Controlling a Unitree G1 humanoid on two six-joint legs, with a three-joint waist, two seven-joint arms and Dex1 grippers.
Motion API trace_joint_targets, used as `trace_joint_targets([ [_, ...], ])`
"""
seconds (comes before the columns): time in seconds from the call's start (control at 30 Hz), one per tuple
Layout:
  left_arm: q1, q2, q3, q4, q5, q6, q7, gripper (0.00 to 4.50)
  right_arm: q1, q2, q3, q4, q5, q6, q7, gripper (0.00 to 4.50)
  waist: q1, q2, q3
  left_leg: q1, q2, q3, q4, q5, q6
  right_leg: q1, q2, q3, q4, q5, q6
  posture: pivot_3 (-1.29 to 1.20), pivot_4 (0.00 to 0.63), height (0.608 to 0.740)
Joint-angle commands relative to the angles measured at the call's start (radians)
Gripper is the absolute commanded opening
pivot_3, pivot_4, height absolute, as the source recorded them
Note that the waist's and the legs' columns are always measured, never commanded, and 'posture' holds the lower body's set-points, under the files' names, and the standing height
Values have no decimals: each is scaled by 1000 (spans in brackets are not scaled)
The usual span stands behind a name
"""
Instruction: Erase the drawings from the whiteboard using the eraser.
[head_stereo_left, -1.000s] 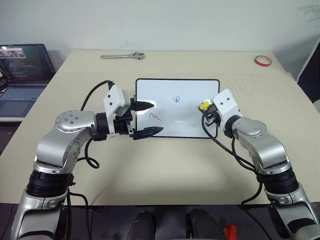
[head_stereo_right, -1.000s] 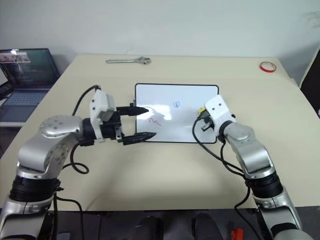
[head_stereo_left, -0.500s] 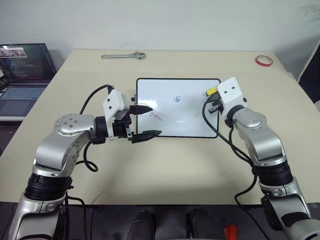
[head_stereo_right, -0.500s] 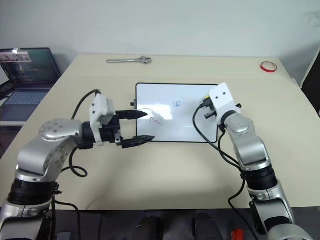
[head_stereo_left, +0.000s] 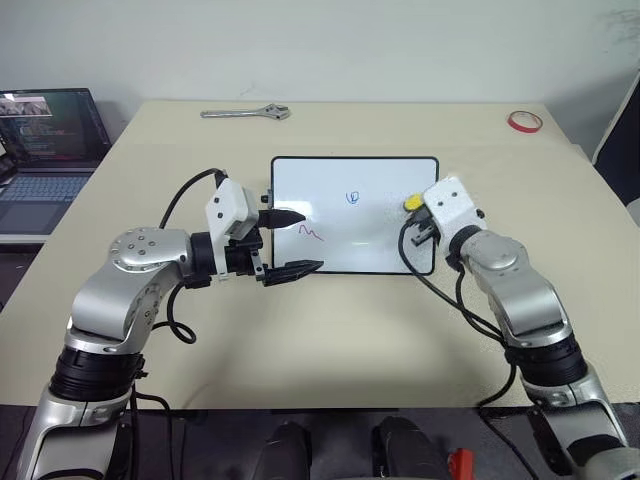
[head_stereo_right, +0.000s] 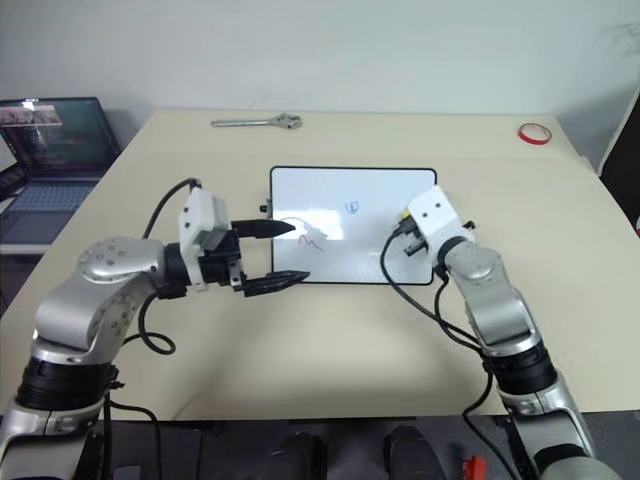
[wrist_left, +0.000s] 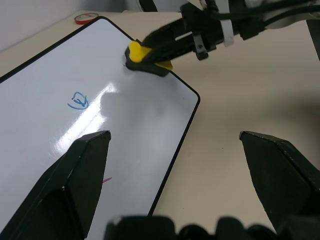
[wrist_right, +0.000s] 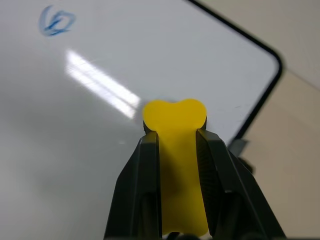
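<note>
left eye view: beige table (head_stereo_left: 330, 320), whiteboard (head_stereo_left: 355, 235) centre; right hand (head_stereo_left: 412, 207) clamps eraser (head_stereo_left: 411, 203), left hand (head_stereo_left: 290, 241) apart.

On the table (head_stereo_left: 330, 330) lies the whiteboard (head_stereo_left: 360, 235) with a blue squiggle (head_stereo_left: 352, 197) and a red zigzag (head_stereo_left: 312, 233). The right pincer (head_stereo_left: 413, 207) clamps the eraser (head_stereo_left: 411, 203) at its right edge; the left pincer (head_stereo_left: 297, 240) gapes at its left edge.

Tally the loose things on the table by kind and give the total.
Whiteboard: 1
Eraser: 1
Wrench: 1
Red tape ring: 1
Total: 4
</note>
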Motion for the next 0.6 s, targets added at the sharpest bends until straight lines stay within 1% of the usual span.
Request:
trace_joint_targets([
  [0.03,-15,-2,7,-15,2,-22,-5,4500,-10,10,-70,9,-11,8,-38,655,0,0,0,0,0,0,0,0,0,0,0,0,0,0,0,0,150,740],
  [0.2,-13,-7,6,-18,3,-22,-4,4500,11,35,-101,2,12,48,-31,655,1,0,0,0,0,0,0,0,0,0,0,0,0,0,0,0,150,740],
  [0.3,-14,-8,7,-15,5,-23,-4,4500,63,-8,-37,-55,25,93,56,654,5,0,0,0,0,-1,0,0,0,1,0,-1,0,0,0,0,150,740],
  [0.43,-16,-12,6,-15,7,-23,-4,4500,89,-36,13,-105,29,125,116,653,3,0,0,0,0,-1,0,0,0,1,0,-1,0,0,0,0,150,740],
  [0.6,-17,-15,7,-15,11,-22,-6,4500,84,-50,43,-122,16,130,140,625,-2,0,0,1,0,-1,0,0,1,1,0,0,1,0,0,0,150,740],
])
